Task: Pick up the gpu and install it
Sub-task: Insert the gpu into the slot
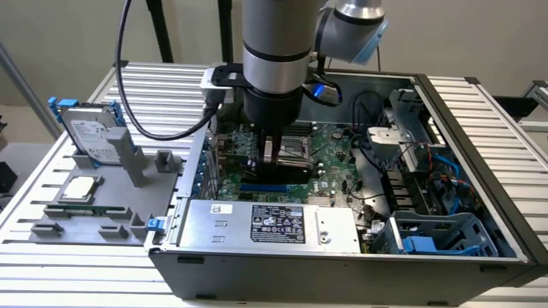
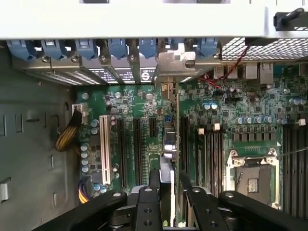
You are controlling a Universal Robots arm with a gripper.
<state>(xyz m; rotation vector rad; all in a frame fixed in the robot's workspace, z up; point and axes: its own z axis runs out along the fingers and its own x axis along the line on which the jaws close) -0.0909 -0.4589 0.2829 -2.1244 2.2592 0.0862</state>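
My gripper (image 2: 169, 193) pinches the gpu (image 2: 167, 144) on edge over the motherboard (image 2: 240, 106), its long axis pointing its bracket (image 2: 175, 60) at the case's slot-cover edge.

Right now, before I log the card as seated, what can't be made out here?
1. Wrist view: whether the gpu sits in its slot; the card, seen edge-on, covers its own connector.
2. Exterior view: where the gpu would meet its slot, hidden behind the card itself.
3. Exterior view: the power supply label's print, too small to read.
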